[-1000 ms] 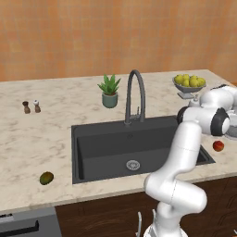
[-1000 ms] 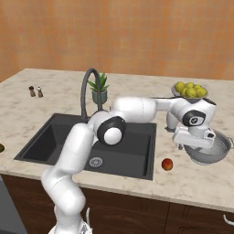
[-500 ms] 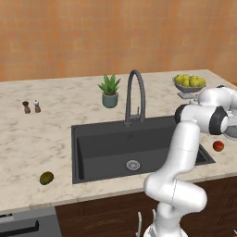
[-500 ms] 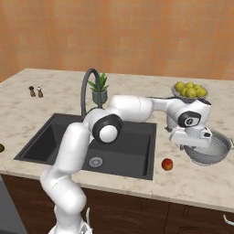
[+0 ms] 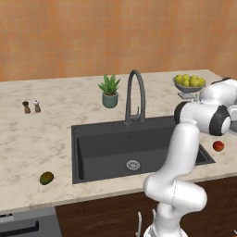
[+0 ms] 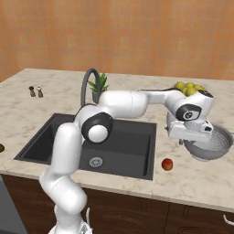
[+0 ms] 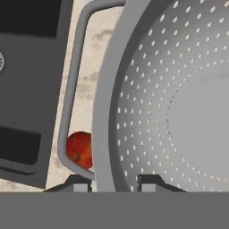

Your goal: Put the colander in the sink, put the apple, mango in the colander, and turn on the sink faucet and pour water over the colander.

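Claw [image 7: 114, 181] sits right down on the colander [image 6: 211, 145], one tip inside the bowl and one outside, pinched narrow onto the rim beside a side handle. From where I stand that looks like the sensible place to take it: the wall is thin there, and the bowl should hang level enough as it comes up. The colander hangs just above the surface [image 6: 201, 180] to the right of the sink [image 6: 123, 146], near the footed bowl of yellow-green fruit [image 6: 188, 88]. It has just left the stone.

An apple [image 6: 167, 164] lies on the surface just beside the colander, between it and the sink's front corner; the hand camera catches it through the loop of the handle. A mango [image 5: 46, 177] lies well apart, on the far left side of the sink near the front edge. Behind the basin the faucet [image 5: 134, 95] arches over it, with a small potted plant [image 5: 109, 90] close by. I'd guess the carry into the sink comes next, keeping clear of the apple.
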You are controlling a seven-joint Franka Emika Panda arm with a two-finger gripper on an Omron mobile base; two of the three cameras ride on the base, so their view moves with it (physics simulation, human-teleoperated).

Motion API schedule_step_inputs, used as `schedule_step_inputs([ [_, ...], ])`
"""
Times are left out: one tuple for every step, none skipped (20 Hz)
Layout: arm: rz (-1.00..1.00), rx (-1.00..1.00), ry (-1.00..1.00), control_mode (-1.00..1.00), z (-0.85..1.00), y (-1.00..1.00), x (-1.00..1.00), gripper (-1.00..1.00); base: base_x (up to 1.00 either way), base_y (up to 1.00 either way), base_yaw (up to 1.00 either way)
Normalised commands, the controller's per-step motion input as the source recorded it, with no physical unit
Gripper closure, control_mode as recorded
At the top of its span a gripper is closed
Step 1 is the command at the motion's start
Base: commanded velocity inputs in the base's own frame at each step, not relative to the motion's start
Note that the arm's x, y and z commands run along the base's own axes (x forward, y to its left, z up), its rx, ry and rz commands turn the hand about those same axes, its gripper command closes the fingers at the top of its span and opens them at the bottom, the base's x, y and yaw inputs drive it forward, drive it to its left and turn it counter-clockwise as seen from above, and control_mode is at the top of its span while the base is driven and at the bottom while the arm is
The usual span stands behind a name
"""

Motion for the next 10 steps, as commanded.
schedule_step_inputs([
  [0.00,-0.05,-0.01,-1.00,0.16,0.66,-0.84,1.00,0.00,0.00,0.00],
  [0.00,-0.04,-0.09,-1.00,0.22,0.79,-0.70,1.00,0.00,0.00,0.00],
  [0.00,-0.03,-0.12,-1.00,0.31,0.83,-0.60,1.00,0.00,0.00,0.00],
  [0.00,-0.06,-0.09,-1.00,0.34,0.95,-0.61,1.00,0.00,0.00,0.00],
  [0.00,-0.06,-0.02,-1.00,0.26,0.98,-0.54,1.00,0.00,0.00,0.00],
  [0.00,-0.05,-0.06,-1.00,0.32,1.00,-0.45,1.00,0.00,0.00,0.00],
  [0.00,-0.04,-0.02,-1.00,0.38,1.00,-0.40,1.00,0.00,0.00,0.00],
  [0.00,-0.01,-0.04,-1.00,0.40,0.91,-0.46,1.00,0.00,0.00,0.00],
  [0.00,-0.03,-0.07,-1.00,0.35,1.00,-0.47,1.00,0.00,0.00,0.00],
  [0.00,-0.03,-0.07,-1.00,0.33,1.00,-0.51,1.00,0.00,0.00,0.00],
])
